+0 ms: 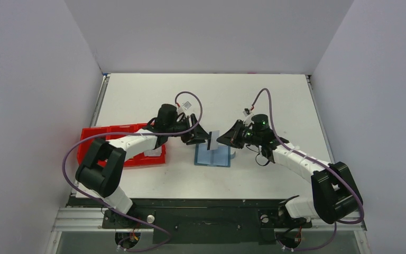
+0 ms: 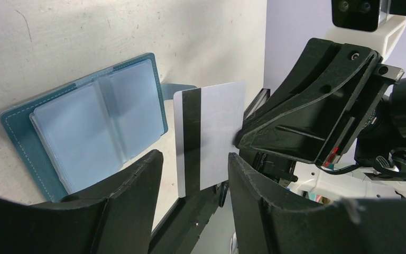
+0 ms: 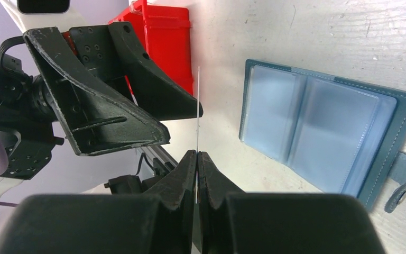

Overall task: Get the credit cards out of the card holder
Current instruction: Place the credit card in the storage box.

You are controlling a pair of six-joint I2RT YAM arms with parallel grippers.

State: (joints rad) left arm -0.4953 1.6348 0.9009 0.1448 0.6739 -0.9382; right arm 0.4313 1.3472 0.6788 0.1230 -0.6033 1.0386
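The blue card holder (image 1: 213,155) lies open flat on the table, its clear sleeves (image 2: 84,132) facing up and its tab (image 3: 402,180) sticking out at one side. My right gripper (image 3: 197,153) is shut on one credit card (image 2: 209,137), pale with a black stripe, held upright on edge above the table beside the holder. From the right wrist the card shows only as a thin line (image 3: 197,106). My left gripper (image 2: 195,159) is open, one finger on either side of the card's free end. I cannot tell whether its fingers touch the card. No other card shows.
A red tray (image 1: 98,132) stands left of the holder, under the left arm, and shows behind the left gripper in the right wrist view (image 3: 164,42). The two grippers meet tip to tip (image 1: 214,138) over the middle of the table. Grey walls close in three sides.
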